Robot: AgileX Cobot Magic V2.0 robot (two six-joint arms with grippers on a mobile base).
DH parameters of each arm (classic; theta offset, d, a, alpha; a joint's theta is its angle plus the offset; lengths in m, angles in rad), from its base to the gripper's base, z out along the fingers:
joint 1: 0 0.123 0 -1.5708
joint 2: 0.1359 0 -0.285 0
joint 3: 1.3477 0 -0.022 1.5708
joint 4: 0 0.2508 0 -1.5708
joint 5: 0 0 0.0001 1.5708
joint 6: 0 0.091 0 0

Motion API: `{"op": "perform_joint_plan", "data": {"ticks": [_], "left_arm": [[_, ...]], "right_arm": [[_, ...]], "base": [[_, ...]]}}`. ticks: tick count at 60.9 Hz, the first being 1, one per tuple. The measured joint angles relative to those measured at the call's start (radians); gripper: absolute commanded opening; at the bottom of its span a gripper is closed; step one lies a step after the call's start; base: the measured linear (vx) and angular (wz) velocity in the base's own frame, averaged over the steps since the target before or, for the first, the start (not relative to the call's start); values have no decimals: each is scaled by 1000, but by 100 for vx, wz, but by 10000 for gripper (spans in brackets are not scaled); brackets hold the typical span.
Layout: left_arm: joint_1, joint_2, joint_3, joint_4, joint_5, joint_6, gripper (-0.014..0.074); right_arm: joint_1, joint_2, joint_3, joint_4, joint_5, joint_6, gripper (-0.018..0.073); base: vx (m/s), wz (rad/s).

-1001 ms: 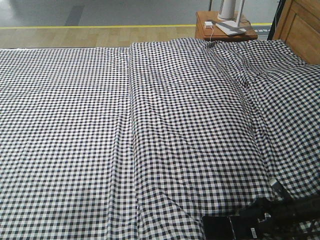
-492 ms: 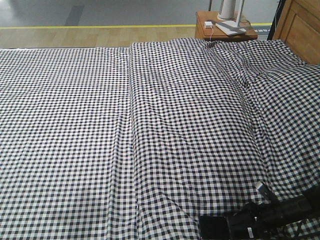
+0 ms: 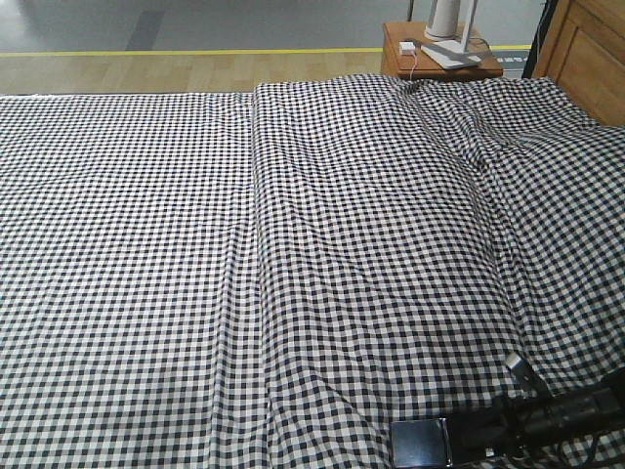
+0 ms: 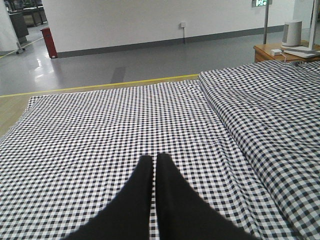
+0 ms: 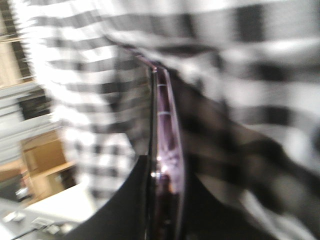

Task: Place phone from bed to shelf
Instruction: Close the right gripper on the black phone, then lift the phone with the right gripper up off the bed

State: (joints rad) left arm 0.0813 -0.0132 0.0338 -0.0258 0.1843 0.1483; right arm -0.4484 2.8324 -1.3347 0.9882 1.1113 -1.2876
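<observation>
The bed (image 3: 293, 244), covered in black-and-white gingham cloth, fills the front view. At its near edge the glossy black phone (image 3: 420, 443) sits in my right gripper (image 3: 451, 442), whose arm reaches in from the right. The blurred right wrist view shows the phone (image 5: 167, 125) edge-on with a pinkish rim, and my right gripper (image 5: 164, 172) shut on it with a finger on each side. Pale wooden shelf (image 5: 45, 160) compartments show faintly at the left there. My left gripper (image 4: 154, 159) hovers shut over the bed (image 4: 100, 130), holding nothing.
An orange-brown bedside table (image 3: 400, 61) with white items stands beyond the bed's far right corner, also seen as the table (image 4: 265, 50). A wooden headboard (image 3: 586, 49) rises at the right. Wood floor and a yellow line (image 3: 176, 51) lie behind the bed.
My right arm has shifted slightly in the front view. The phone in its grip has turned, and its face now shows a pale reflection. The left side looks unchanged.
</observation>
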Motion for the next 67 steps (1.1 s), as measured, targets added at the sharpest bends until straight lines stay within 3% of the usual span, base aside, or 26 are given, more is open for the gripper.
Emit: {"op": "perform_joint_plan", "data": {"ticks": [33,49,67], "left_arm": [[0,0,0,0,0,0,1],[0,0,0,0,0,0,1],[0,0,0,0,0,0,1]], "right_arm": [[-16,-194,32,-45,16,61,-3],[-16,-370,140,12,17,-6,-3],[-5,-614,237,34,23,-15,-3]], "base": [[0,0],[0,0],[0,0]]}}
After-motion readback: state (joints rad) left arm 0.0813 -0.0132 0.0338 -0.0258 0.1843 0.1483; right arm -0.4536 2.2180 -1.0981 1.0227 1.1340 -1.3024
